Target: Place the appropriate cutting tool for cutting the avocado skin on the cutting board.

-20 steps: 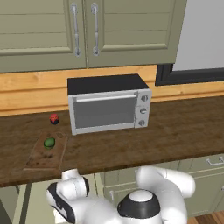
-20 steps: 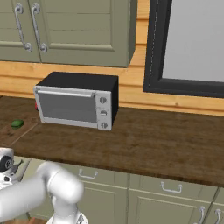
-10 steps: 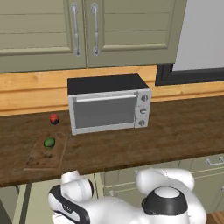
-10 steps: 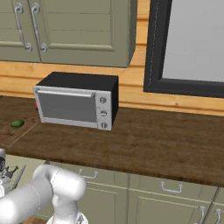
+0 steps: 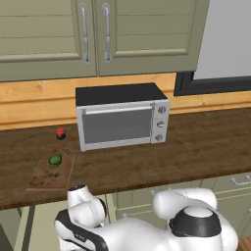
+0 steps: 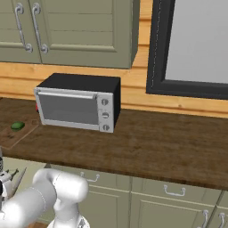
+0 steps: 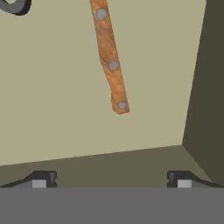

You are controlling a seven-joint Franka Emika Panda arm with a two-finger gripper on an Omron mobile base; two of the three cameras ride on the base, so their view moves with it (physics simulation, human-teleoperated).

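Reaching below the counter, largest item first: white arm, at about the same height in both base views as a second ago, elbow in front of the cabinet fronts; judged a reach into an opened drawer.
Toaster oven: unmoved on the counter.
Cutting board: unmoved, left of the oven, carrying the avocado.
Drawer floor: pale, flat, a darker wall at right.
Cutting tool: riveted wooden handle lying flat on the drawer floor, blade out of frame, untouched.
Gripper: fingers spread wide, holding nothing, short of the handle.
Grasp not yet begun.
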